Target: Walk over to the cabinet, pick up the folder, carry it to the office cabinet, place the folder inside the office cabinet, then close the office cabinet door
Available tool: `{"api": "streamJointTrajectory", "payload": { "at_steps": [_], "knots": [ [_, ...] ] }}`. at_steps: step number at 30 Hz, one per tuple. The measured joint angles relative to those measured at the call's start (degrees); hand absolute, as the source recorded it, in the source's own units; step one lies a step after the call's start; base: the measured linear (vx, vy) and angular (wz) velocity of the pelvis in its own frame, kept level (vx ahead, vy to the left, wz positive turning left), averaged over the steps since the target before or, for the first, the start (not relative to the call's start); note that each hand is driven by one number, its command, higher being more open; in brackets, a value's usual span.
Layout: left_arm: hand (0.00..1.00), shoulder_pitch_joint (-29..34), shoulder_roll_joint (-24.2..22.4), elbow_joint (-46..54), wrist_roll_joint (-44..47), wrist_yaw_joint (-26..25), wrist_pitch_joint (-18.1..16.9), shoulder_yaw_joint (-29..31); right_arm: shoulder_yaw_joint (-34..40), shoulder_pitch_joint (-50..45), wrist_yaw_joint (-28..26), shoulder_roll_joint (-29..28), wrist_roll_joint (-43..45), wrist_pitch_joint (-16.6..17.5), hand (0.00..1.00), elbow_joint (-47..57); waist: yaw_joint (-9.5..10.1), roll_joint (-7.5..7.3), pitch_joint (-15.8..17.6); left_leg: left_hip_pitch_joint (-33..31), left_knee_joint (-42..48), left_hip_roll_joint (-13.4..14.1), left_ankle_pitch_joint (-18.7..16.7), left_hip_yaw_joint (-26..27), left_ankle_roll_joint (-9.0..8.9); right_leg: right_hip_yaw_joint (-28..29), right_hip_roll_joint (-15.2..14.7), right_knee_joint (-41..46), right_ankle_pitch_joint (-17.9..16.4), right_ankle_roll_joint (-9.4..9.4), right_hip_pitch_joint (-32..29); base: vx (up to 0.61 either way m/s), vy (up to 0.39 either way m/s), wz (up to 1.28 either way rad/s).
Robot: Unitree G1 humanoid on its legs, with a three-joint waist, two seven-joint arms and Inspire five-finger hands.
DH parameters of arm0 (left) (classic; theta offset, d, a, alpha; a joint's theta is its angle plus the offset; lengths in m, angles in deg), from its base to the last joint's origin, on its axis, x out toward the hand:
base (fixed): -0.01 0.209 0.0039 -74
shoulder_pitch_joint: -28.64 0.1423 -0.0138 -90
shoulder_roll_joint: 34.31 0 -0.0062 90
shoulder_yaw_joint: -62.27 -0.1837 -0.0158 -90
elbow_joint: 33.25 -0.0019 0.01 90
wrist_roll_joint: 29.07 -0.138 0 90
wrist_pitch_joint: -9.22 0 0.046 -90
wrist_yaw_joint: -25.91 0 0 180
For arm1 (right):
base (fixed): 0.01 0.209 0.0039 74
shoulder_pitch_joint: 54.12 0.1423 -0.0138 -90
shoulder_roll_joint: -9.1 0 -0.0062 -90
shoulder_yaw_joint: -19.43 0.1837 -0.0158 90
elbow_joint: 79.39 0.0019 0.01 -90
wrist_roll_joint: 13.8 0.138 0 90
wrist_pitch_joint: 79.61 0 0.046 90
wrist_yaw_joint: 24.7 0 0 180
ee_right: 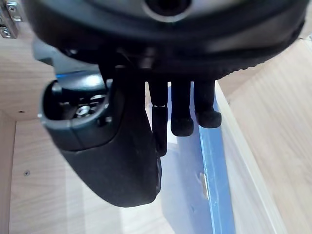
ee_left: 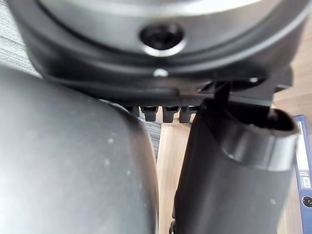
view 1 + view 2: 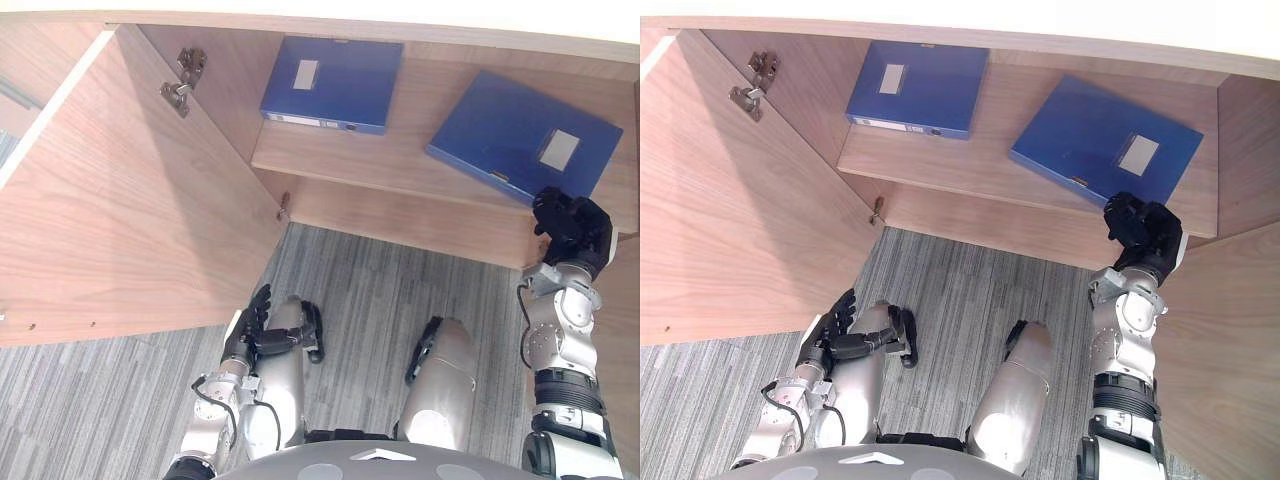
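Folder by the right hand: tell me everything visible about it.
The folder is a blue box file with a pale label on its cover. It lies flat on the wooden shelf, turned askew, its near corner at the shelf's front edge. The right hand, closed, hovers at that corner; contact is unclear.

I stand in an office. Before me is a pale wood-laminate cabinet (image 3: 228,95), its door (image 3: 120,200) swung wide on a metal hinge (image 3: 185,80). Its shelf (image 3: 400,150) carries filing: one blue folder (image 3: 330,85) lying flat towards the back and a second blue folder (image 3: 520,135) near the front edge, each with a label slip. Underfoot runs grey striped carpet (image 3: 380,290) of the flat kind laid in workplaces.
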Motion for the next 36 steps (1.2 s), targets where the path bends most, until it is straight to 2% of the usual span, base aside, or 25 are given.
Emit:
{"api": "streamJointTrajectory", "payload": {
  "at_steps": [10, 24, 28, 36],
  "knots": [
    [1.0, 0.51, 0.04, 1.68, 2.37, -0.11, 0.94, -0.67, -0.59, 4.83, 0.99, 2.91, 2.18, 0.0, 0.0, -1.9, 0.49, 1.25, 0.07, -3.78, 1.0, 0.25, 0.62, -1.3, -0.36, -1.05, 0.04, 1.29, -0.37, -0.73, -2.81, 0.0, -0.013, 0.04],
    [1.0, 1.26, 0.04, 5.15, 4.02, -1.09, 1.11, -0.62, -1.18, 8.29, 1.82, 3.17, 3.79, 0.0, 0.0, -1.72, 2.32, 1.11, 0.32, -8.54, 4.01, 1.92, 0.4, -1.42, -0.11, -1.08, 0.04, 4.5, -1.06, -1.73, -7.06, 0.0, -0.001, 0.0],
    [1.0, 2.09, 0.02, 7.34, 4.17, -1.58, 1.14, -0.37, -0.9, 8.8, 2.56, 3.18, 3.83, 0.0, 0.0, -1.34, 2.82, 0.65, 0.76, -9.95, 4.21, 2.23, 0.77, -1.4, -0.14, -1.17, -0.04, 5.27, -1.25, -2.07, -8.46, -0.01, -0.019, 0.04],
    [1.0, 2.48, -0.07, 9.45, 4.58, -2.14, 1.38, 0.13, -0.83, 8.87, 2.66, 3.18, 3.92, 0.01, 0.0, 1.44, 3.12, 0.49, 1.33, -12.04, 5.85, 2.54, 0.73, -1.76, -0.17, -1.1, -0.22, 7.12, -1.87, -2.46, -10.32, 0.0, -0.003, 0.01]
  ]
}}
